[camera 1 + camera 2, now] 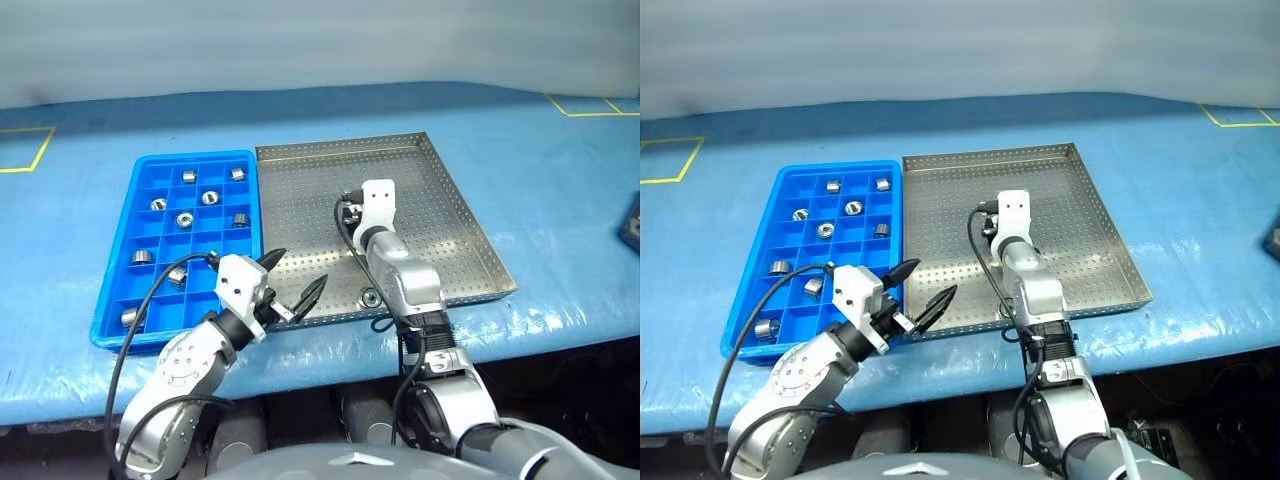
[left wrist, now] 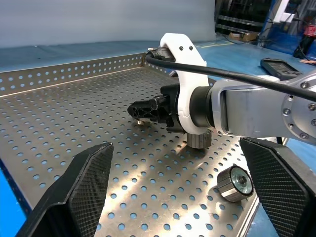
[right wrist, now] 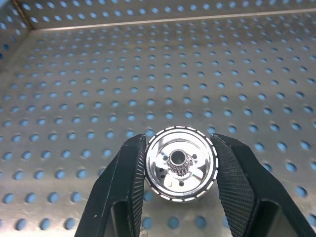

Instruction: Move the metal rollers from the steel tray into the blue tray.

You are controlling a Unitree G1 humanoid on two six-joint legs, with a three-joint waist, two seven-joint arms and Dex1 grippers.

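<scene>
A: What does the right hand (image 3: 181, 165) have?

B: Its two black, cross-hatched fingers (image 3: 123, 187) are pressed against either side of one metal roller (image 3: 181, 164). The roller is a short shiny disc with a ridged rim, a polished face and a small toothed hub in the middle. It sits over the floor of the steel tray (image 1: 440, 180); I cannot tell whether it still touches the floor.

A: And the tray itself?

B: Flat, rectangular, dull silver sheet metal, with a floor punched all over in regular round holes and a low perforated rim. It lies on the table (image 1: 560, 200), which is covered in a wrinkled blue plastic sheet with yellow tape marks near the corners.

A: Any other rollers in it?

B: Two more rollers (image 2: 235, 183), one by the right arm and one near the front edge of the steel tray, lying on its side with a dark knurled band round it and a hollow end facing out.

A: Where is the left hand (image 1: 922, 291)?

B: Hanging above the front edge of the steel tray, near its corner by the blue tray (image 1: 112, 325). Its tapered black fingers (image 2: 89, 185) stand wide apart with nothing between them.

A: The blue tray?

B: Glossy bright blue plastic, divided into a grid of small square compartments, lying just beside the steel tray along its left side. Several silver rollers (image 1: 184, 220) rest in separate compartments, one to a cell, some upright and showing their hollow centres.
</scene>
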